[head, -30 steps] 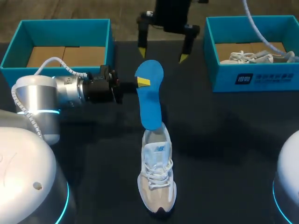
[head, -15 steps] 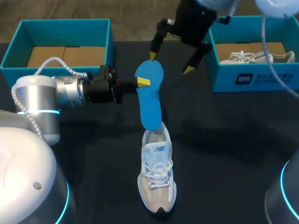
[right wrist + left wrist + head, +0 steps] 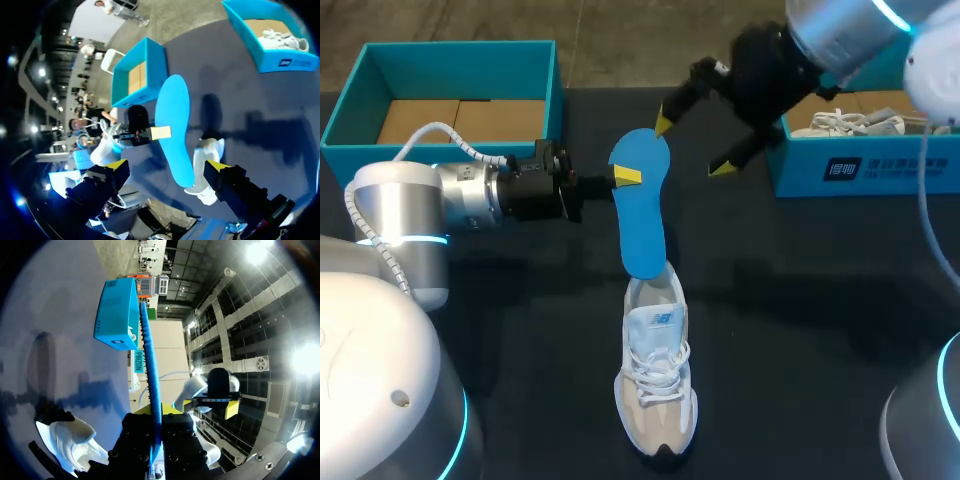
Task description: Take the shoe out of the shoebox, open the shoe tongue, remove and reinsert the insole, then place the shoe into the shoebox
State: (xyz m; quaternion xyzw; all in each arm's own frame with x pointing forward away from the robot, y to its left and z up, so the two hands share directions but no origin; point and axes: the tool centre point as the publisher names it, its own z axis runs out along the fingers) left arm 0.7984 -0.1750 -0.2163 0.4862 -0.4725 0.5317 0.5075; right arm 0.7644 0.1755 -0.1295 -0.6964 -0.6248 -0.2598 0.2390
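A blue insole [image 3: 640,215] hangs over the table, and my left gripper [image 3: 620,178] is shut on its upper edge from the left. Its lower end is well above the heel of a white-and-grey shoe [image 3: 657,380] that stands on the dark table, toe toward the front. In the left wrist view the insole [image 3: 150,365] shows edge-on between that gripper's [image 3: 156,412] fingers, with the shoe [image 3: 70,440] below. My right gripper [image 3: 692,145] stands open, tilted, above and to the right of the insole's top, touching nothing. Its wrist view has the insole [image 3: 175,125] and the shoe [image 3: 207,160] ahead of the gripper [image 3: 167,165].
A teal shoebox [image 3: 860,160] at the back right holds a second white shoe [image 3: 845,122]. Another teal shoebox [image 3: 450,60] at the back left shows only its cardboard bottom. Bare dark table lies on both sides of the shoe.
My right arm has swung to the right and tilted, its open gripper now lower and beside the insole's top. The left arm, the insole and the shoe have stayed still.
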